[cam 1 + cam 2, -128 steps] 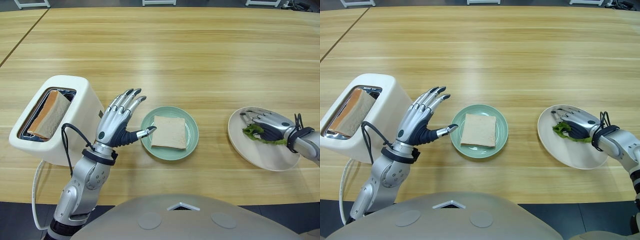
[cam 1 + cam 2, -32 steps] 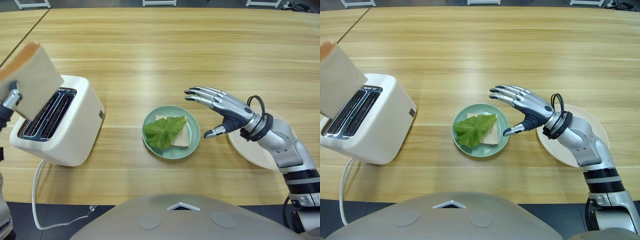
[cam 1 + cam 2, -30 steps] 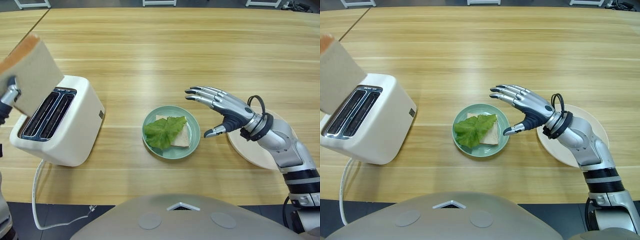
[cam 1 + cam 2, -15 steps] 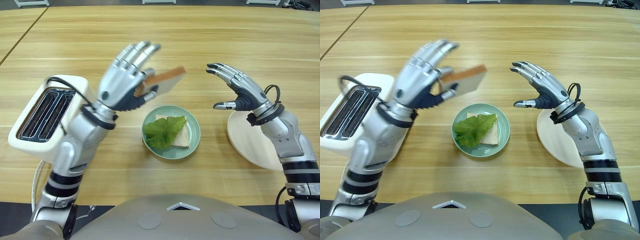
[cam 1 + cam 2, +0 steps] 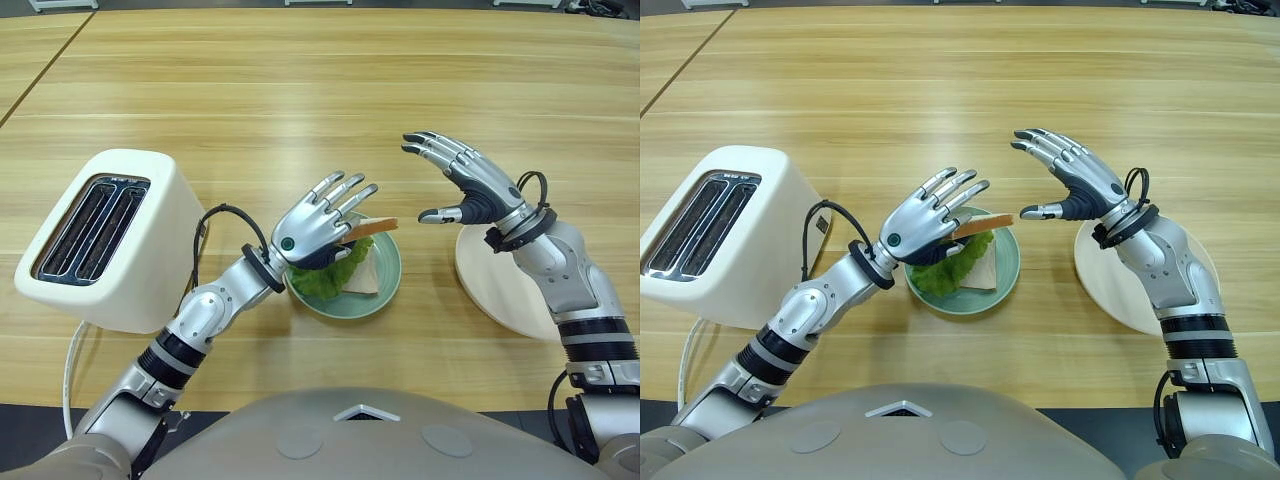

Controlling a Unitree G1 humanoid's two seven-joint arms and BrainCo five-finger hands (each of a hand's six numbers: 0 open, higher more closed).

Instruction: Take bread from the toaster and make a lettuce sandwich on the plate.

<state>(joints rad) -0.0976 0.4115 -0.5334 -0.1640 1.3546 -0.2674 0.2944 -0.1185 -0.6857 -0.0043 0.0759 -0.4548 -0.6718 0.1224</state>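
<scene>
Left hand [image 5: 312, 228] is pinching the bread slice [image 5: 370, 228] under its fingers [image 5: 345, 190], holding it right over the lettuce [image 5: 335, 277] on the green plate [image 5: 386, 288] — right hand [image 5: 472, 186] is hovering just beside, fingers spread, empty.

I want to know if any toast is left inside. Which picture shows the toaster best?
The left eye view: the whole toaster fits in the picture, and both slots on top look empty. The right eye view shows the same slots, but the picture's edge cuts off the toaster's left corner.
</scene>
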